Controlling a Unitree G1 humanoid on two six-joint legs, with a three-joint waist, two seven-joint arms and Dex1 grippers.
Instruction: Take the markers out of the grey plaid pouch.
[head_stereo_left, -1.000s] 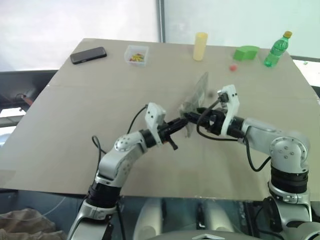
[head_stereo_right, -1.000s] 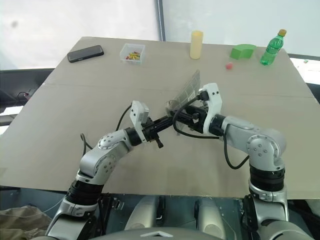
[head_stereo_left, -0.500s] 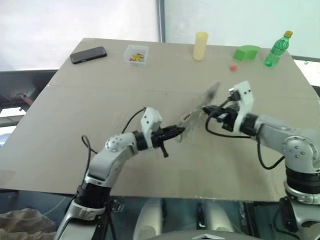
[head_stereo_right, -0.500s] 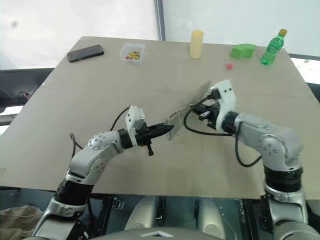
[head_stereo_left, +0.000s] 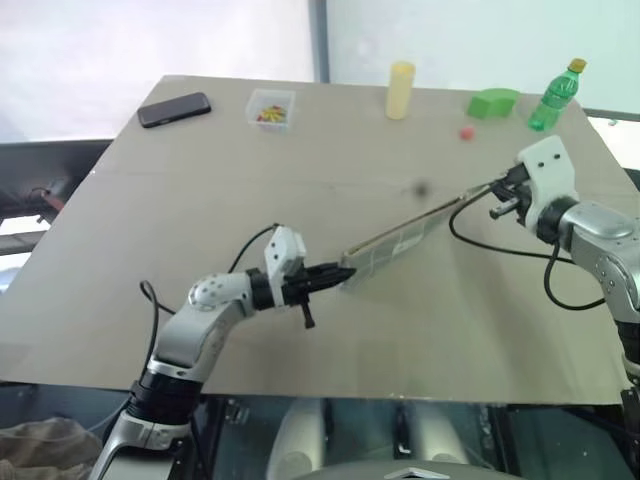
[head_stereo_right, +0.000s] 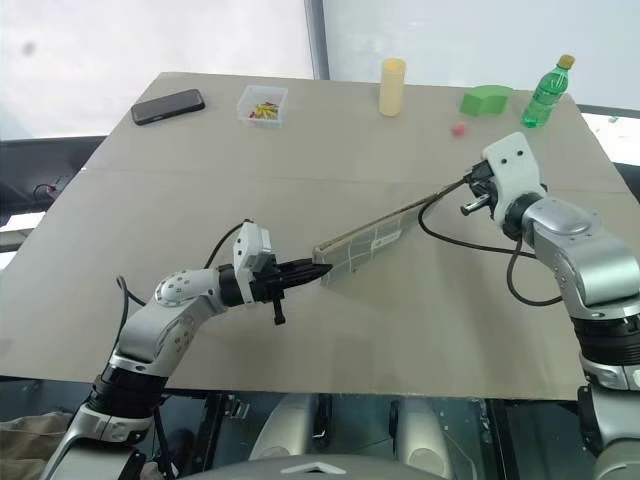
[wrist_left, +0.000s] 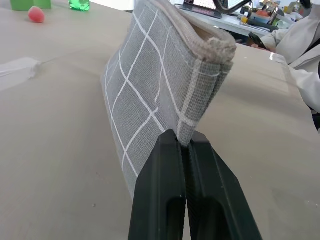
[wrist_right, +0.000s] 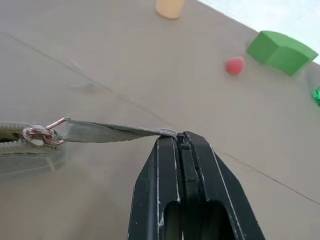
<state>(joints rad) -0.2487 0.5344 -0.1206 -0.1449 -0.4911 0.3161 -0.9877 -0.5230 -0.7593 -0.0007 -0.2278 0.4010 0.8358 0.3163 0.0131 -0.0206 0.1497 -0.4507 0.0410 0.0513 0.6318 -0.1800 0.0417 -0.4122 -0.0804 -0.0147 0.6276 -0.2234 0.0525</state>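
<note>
The grey plaid pouch (head_stereo_left: 395, 243) hangs stretched in a long low line above the table, held between my two grippers. My left gripper (head_stereo_left: 343, 273) is shut on its lower corner, and the left wrist view shows the check fabric (wrist_left: 150, 95) pinched at the fingertips. My right gripper (head_stereo_left: 495, 190) is shut on the grey zipper pull strap (wrist_right: 115, 132), which runs to a small metal ring (wrist_right: 42, 134) on the zipper. The markers are hidden from view.
Along the table's far edge stand a black phone (head_stereo_left: 175, 109), a small clear tray (head_stereo_left: 272, 108) of coloured bits, a yellow cylinder (head_stereo_left: 401, 91), a green block (head_stereo_left: 492, 104), a tiny red ball (head_stereo_left: 466, 133) and a green bottle (head_stereo_left: 553, 98).
My right gripper has swung far to the right, drawing the zipper strap with it. The pouch went from standing tilted between the grippers to stretched out long. My left gripper has shifted slightly left.
</note>
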